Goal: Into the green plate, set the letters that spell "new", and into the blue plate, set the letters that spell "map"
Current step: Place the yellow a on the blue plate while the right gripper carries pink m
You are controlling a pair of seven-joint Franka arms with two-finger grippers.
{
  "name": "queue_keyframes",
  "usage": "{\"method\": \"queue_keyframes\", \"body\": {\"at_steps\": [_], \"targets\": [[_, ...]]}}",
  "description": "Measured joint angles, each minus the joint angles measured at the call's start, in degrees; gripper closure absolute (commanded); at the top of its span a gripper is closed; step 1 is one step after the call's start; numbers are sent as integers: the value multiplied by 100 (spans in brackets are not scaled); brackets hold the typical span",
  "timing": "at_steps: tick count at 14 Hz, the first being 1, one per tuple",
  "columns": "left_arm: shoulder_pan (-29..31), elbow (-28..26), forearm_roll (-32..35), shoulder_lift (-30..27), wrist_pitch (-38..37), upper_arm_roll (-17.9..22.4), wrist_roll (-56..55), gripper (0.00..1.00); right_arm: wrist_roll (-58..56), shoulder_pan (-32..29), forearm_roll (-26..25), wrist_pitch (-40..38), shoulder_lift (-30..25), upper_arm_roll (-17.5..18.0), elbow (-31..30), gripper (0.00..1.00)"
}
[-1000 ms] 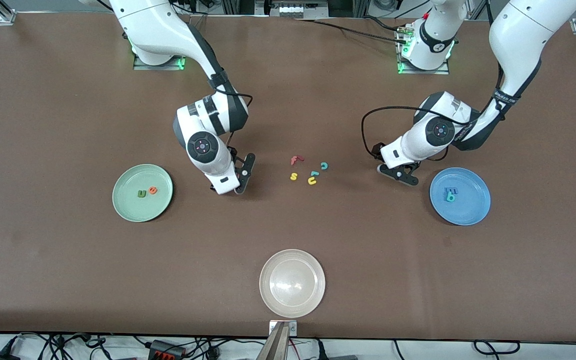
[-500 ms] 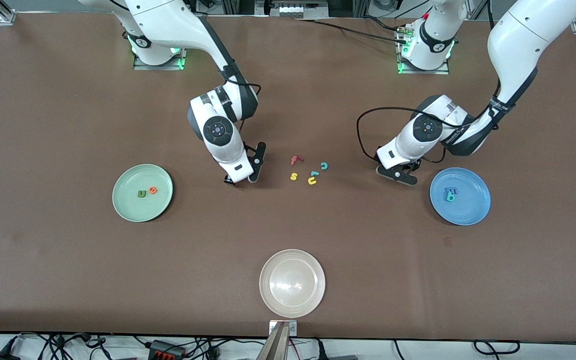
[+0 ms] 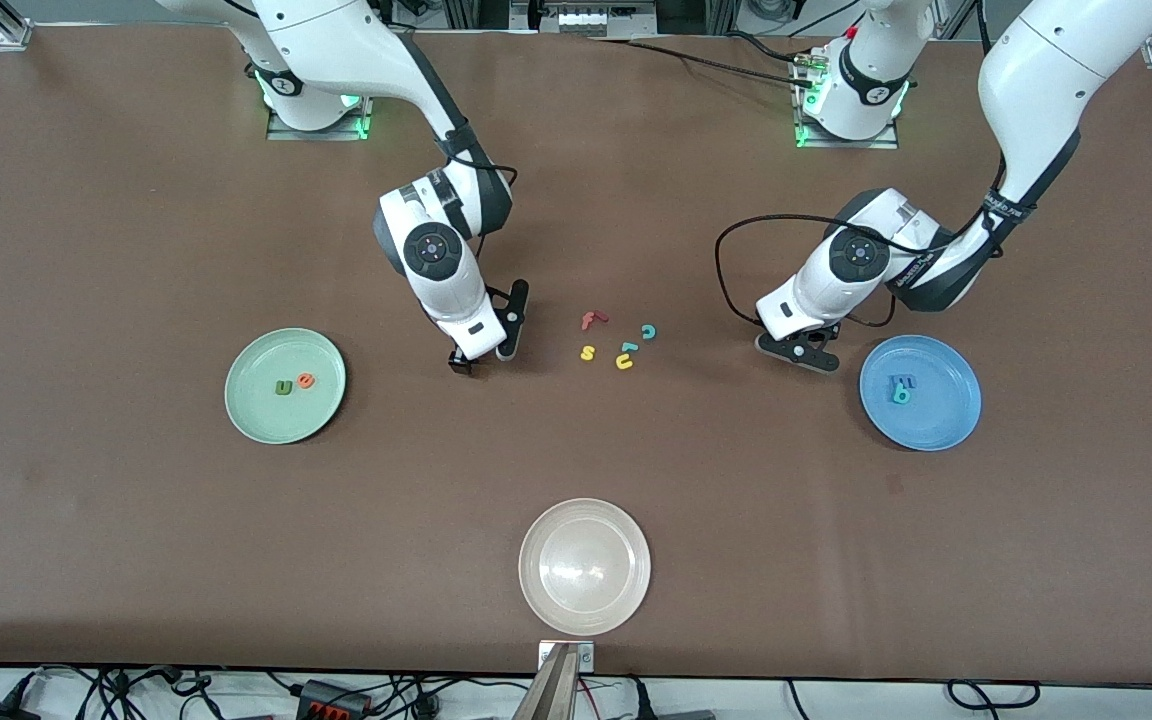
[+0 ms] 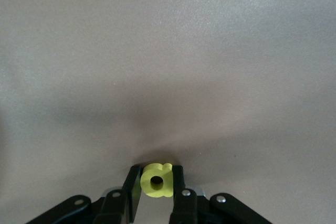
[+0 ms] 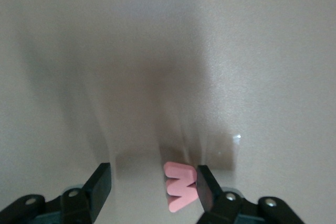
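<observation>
The green plate [image 3: 266,420] holds the dark green "n" [image 3: 283,387] and the orange "e" [image 3: 306,380]. On the blue plate [image 3: 941,425] lie the blue "m" [image 3: 902,381] and a teal stemmed letter [image 3: 900,396]. My left gripper [image 3: 798,352] [image 4: 156,170] is low over the table beside the blue plate, shut on the yellow round-bowled letter [image 4: 156,183]. My right gripper [image 3: 484,352] [image 5: 153,171] stands open between the green plate and the loose letters. The pink "w" [image 5: 181,184] leans against one of its fingers, with a gap to the other. The front view hides both of these letters.
A loose cluster lies mid-table: red "f" [image 3: 591,320], yellow "s" [image 3: 587,352], teal "c" [image 3: 648,331], yellow "u" [image 3: 624,362] and a small teal piece [image 3: 628,347]. A beige-white plate [image 3: 584,610] sits near the front edge.
My left gripper has closed on the yellow letter. My right arm has moved slightly toward the loose letters, and its jaws have narrowed somewhat.
</observation>
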Motion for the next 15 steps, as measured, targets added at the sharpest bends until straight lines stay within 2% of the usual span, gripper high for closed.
{"method": "queue_keyframes", "body": {"at_steps": [3,6,8,11,13,14,15], "targets": [[74,150,10,-20,-196,4,35,88,-53,1,-37,0,-45,-34,-2,25],[209,797,20,-123,-1395,-139,557,88,-66,4,-124,-1,-94,-40,-11,25],[357,1313,20,-213,-2009,-219,1256,88,-69,7,-127,-2,-93,-40,-52,25],[935,1734,20,-221,-2227,-222,2549,88,-76,7,-129,-2,-48,-67,-141,29],[1297,1748,20,-107,-2226,-212,2953,87,-88,7,-129,2,-28,-83,-159,50],[1424,1743,20,15,-2218,-207,3008,85,-93,8,-130,2,-30,-83,-159,64],[1519,1741,20,171,-2180,-206,3035,75,-97,8,-135,8,-36,-84,-155,75]]}}
